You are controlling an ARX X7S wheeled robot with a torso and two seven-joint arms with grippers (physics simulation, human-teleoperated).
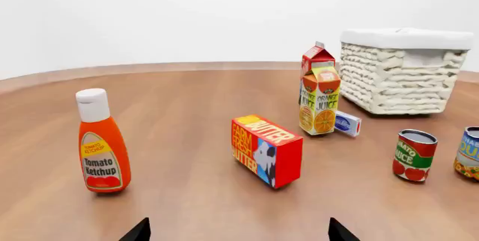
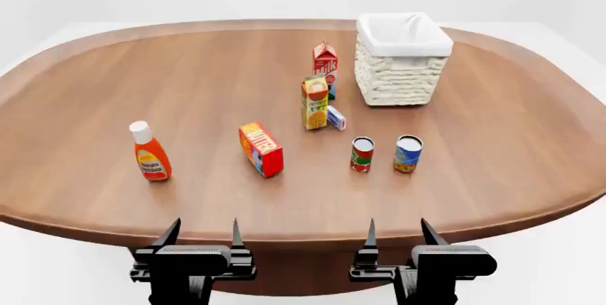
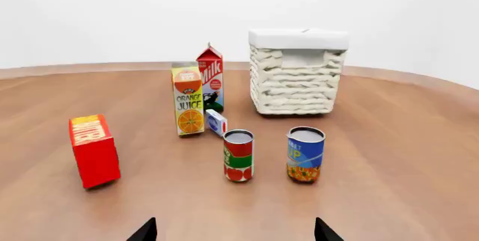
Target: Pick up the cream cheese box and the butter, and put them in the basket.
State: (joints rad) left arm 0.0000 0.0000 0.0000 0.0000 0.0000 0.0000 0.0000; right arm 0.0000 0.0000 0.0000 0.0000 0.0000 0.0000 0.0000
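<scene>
**Two Boxes Wait on the Table, Nothing Picked Up Yet**

The left gripper point(image 2: 201, 233) and the right gripper point(image 2: 396, 231) hang at the near edge of the round wooden table point(image 2: 85, 92). Both have their fingers spread wide, and both hold nothing.

The butter point(image 2: 261, 149) lies on its long side near the middle of the table. From the butter, the tomato ketchup bottle point(image 2: 150, 152) is at 9 o'clock and the orange juice carton point(image 2: 314, 102) is at 1 o'clock. The cream cheese box point(image 2: 336, 118) stands just beside the juice carton, on the side toward the basket. The basket point(image 2: 401, 71) is at 1 o'clock from it, near but apart. The milk carton point(image 2: 325, 59) stands behind the juice.

The butter looks like a stiff cardboard box, likely light. It should be pinched across its thin sides. The cream cheese box is tiny and likely tips easily. The carton stands so close that a finger could bump it. The tomato can point(image 2: 362, 154) and the blue can point(image 2: 408, 153) stand in front.
</scene>
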